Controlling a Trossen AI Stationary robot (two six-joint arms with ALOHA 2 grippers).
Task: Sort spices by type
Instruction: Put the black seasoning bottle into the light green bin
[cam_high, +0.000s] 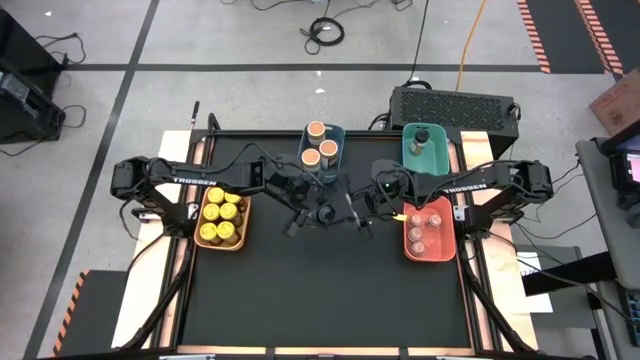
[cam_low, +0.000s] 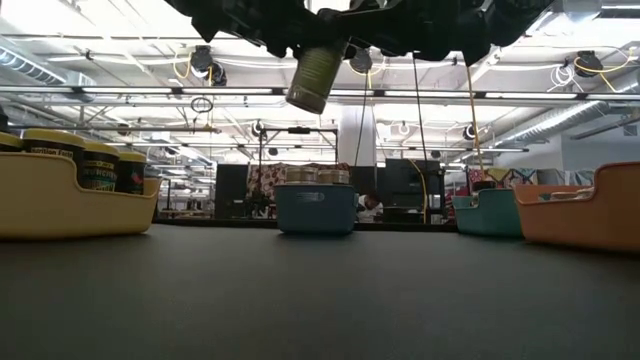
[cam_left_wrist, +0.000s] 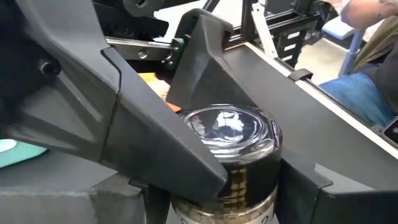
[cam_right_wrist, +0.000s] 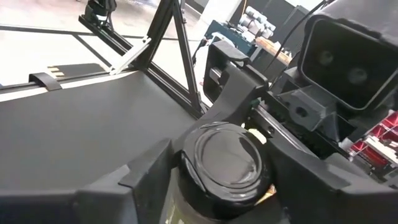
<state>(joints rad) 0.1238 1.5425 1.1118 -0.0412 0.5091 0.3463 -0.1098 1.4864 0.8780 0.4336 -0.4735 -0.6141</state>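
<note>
Mid-counter, nearer the far edge, both arms meeting above the surface: left pincer (cam_left_wrist: 205, 180) clenched on a dark olive jar (cam_left_wrist: 233, 155), black lid (cam_right_wrist: 225, 160) up between right pincer (cam_right_wrist: 217, 186) fingers w/ jar sitting in the gap; can't tell if right is gripping or just around it. Jar hanging tilted in air, off the counter (cam_low: 320, 300), in low view. Rest sorted: yellow-lidded jars (cam_high: 222, 212) in orange bin (cam_high: 243, 237) at left edge, peach-topped jars (cam_high: 322, 150) in blue bin (cam_high: 338, 132) at far edge, one dark jar (cam_high: 421, 138) in teal bin (cam_high: 440, 150) far right, pinkish-topped jars (cam_high: 428, 225) in red bin (cam_high: 430, 252) at right edge
</note>
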